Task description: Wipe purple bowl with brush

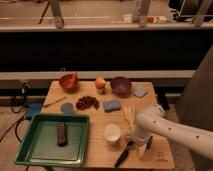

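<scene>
A white robot arm (175, 131) reaches in from the right, its gripper (139, 145) low near the front edge of the wooden table (95, 156), at the upper end of the black-handled brush (121, 158); whether it grasps the brush cannot be told. The purple bowl (120, 85) sits at the table's back, well apart

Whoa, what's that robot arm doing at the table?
The robot's white arm reaches in from the right. Its pincer is down low near the front edge of the wooden table, right beside the brush with the black handle. It's not clear whether it has hold of the brush. The purple bowl it is meant to wipe sits at the back of the table, well away from the pincer, in the same row as an orange-red bowl. A green tray lies on the left.
</scene>
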Controlling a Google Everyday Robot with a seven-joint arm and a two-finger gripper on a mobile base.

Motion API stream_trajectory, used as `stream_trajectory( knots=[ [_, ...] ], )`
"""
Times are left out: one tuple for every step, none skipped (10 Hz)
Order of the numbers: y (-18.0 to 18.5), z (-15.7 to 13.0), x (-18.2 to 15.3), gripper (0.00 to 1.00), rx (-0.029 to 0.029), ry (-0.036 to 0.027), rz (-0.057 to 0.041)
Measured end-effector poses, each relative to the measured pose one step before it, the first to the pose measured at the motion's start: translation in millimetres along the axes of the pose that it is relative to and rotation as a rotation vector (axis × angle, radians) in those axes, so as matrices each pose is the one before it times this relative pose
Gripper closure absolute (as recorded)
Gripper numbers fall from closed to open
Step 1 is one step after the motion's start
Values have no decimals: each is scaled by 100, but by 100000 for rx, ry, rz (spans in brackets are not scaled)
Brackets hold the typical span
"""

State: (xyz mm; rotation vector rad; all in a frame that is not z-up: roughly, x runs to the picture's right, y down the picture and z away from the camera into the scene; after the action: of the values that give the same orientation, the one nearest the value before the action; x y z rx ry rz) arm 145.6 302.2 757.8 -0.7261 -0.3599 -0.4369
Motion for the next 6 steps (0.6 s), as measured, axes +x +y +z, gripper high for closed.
stream_trajectory(
  knots=[
    [36,198,66,59,-270,318,-69],
    [-140,58,53,67,478,132,68],
    [114,38,82,72,-539,92,226],
    [-7,-46,34,71,-88,-152,278],
    [15,-85,46,66,21,-316,339],
    [9,-170,57,60,144,-94,88]
  ],
)
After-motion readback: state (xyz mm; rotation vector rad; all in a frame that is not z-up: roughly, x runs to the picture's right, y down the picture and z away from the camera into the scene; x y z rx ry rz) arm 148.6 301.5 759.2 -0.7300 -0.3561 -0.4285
